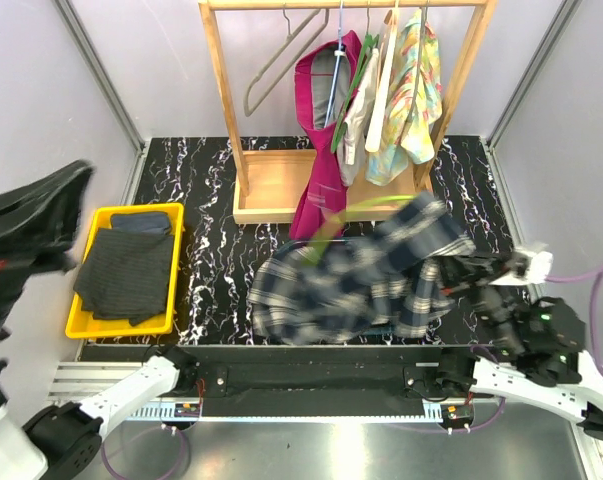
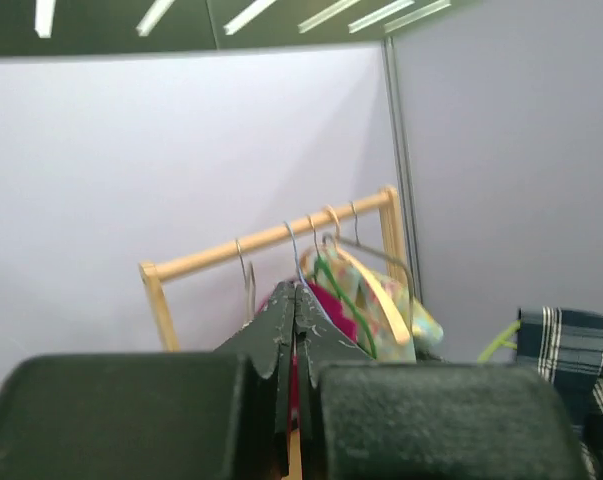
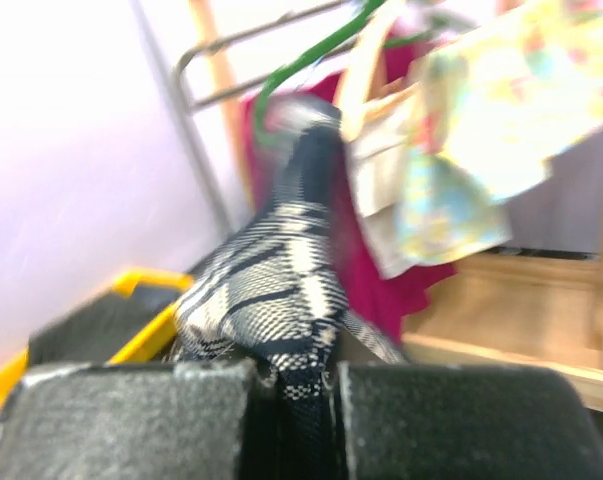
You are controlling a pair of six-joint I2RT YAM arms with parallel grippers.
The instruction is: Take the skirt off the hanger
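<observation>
Where the black marbled table (image 1: 211, 260) lies bare between the yellow plastic bin (image 1: 116, 328) at its left edge and the navy-and-white plaid skirt (image 1: 351, 280), there is open room. The skirt spreads, motion-blurred, over the near right part of the surface, in front of the wooden clothes rack (image 1: 223, 100) standing at the far edge. A thin green hanger (image 1: 371, 204) shows at the skirt's far edge; whether it sits inside the fabric I cannot tell. The right gripper (image 3: 299, 390), near the right edge, is clenched on a bunch of the plaid cloth. The left gripper (image 2: 296, 300) is raised beyond the left edge, fingers pressed together, holding nothing.
</observation>
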